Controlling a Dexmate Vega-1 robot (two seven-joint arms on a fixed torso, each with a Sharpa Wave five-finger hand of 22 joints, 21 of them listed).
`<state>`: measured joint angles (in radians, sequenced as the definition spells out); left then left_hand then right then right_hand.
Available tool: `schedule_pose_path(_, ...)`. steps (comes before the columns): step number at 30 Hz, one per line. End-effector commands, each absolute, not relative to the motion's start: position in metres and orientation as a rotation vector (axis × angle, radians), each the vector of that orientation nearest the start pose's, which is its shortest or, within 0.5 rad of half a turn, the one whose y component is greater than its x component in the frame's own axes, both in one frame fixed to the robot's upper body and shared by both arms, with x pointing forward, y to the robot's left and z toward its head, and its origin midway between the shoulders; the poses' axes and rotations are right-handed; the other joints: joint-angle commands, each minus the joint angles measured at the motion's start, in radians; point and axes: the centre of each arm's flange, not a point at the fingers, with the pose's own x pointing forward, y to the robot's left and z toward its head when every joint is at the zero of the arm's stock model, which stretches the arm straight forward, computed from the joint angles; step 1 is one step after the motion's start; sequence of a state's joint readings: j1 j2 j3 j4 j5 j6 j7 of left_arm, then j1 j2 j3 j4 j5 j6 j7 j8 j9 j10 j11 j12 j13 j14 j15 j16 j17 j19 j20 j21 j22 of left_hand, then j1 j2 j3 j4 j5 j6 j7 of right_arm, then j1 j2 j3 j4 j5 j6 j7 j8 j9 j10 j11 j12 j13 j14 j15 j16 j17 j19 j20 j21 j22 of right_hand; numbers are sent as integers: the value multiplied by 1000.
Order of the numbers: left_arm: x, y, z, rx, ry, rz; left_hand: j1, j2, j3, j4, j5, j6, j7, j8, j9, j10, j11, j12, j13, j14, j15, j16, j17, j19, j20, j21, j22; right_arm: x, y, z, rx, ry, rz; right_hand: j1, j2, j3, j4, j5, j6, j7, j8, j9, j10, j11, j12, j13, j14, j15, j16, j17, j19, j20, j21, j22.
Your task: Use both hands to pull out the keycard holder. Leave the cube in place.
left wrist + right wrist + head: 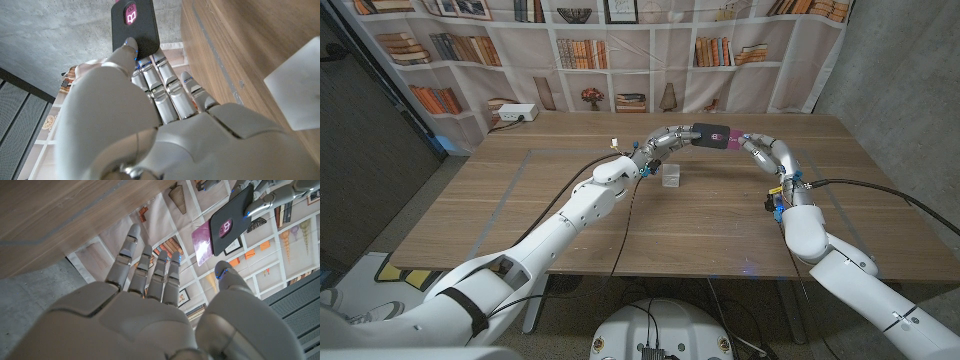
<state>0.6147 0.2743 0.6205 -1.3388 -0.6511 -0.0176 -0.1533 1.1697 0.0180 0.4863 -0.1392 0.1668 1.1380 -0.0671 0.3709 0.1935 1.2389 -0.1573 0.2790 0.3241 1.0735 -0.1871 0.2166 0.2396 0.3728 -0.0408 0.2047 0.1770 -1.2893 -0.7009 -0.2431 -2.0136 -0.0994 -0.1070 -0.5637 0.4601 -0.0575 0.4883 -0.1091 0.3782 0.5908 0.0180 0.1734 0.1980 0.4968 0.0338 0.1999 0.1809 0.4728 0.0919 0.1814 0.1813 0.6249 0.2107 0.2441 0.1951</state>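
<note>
Item one, the keycard holder (712,135): a black sleeve with a pink emblem, a pink card edge showing at one end. We found it raised off the wooden table (500,220), up and beyond the clear cube (671,176), not touching it.

Item two, the cube: translucent, standing on the table below the holder and well apart from it. In the left wrist view it showed as a pale block (295,85) on the wood, beside the hand and untouched.

Item three, the left hand (665,140): just beyond the cube, fingers clamped on the holder's near end. The left wrist view confirmed it, thumb laid on the black face (135,25) and fingers behind.

Item four, the right hand (757,148): on the far side of the holder from the left hand, and to the cube's right. In the right wrist view its fingers (150,270) were spread and its thumb stood short of the holder (231,217). We judged it parted and holding nothing, though the head view left contact at the pink end unclear.

Step in hand, by our judgement: the holder was already clear of the cube and the two-handed carry was ending or being handed off. The next move called for keeping the holder above the cube's level and setting it down away from the cube.
</note>
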Motion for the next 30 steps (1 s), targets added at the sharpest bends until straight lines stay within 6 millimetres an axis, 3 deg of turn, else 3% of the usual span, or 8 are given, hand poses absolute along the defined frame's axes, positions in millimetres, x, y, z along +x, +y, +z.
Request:
schedule_pose_path(1,646,57,29,-15,-486,-684,1,8,13,9,6,39,41,4,4,23,-19,5,184,1,-34,-1,2,-2,-11,-1,3,501,-279,-33,-654,-685,-358,14,-12,-7,-15,-20,-30,-3,-1,2,-18,-1,-6,3,-4,6,1,3,7,-1,2,3)
schedule_pose_path(11,638,64,34,35,-568,-633,2,8,14,8,6,41,44,5,4,24,-16,5,184,-1,-35,-1,3,-3,-9,-1,3,483,-279,-2,-793,-675,-418,17,-50,-40,-30,-98,-70,-1,9,3,-66,5,-10,4,-56,23,-8,3,-23,7,-19,-4)
schedule_pose_path(16,629,67,41,96,-654,-591,3,7,14,7,6,39,45,4,4,20,-10,4,186,-6,-35,-3,2,-12,-7,-5,3,476,-279,10,-866,-645,-433,30,-51,-47,-36,-136,-75,-2,15,4,-102,13,-13,5,-92,25,-11,3,-42,7,-30,-6)
schedule_pose_path(30,621,72,42,105,-726,-576,10,7,11,2,5,37,48,4,4,15,-8,1,187,-12,-39,0,8,-18,-5,-6,3,466,-273,27,-1002,-587,-427,69,-42,-50,-45,-177,-59,-19,30,7,-160,28,-13,5,-153,31,-9,2,-78,7,-45,-7)
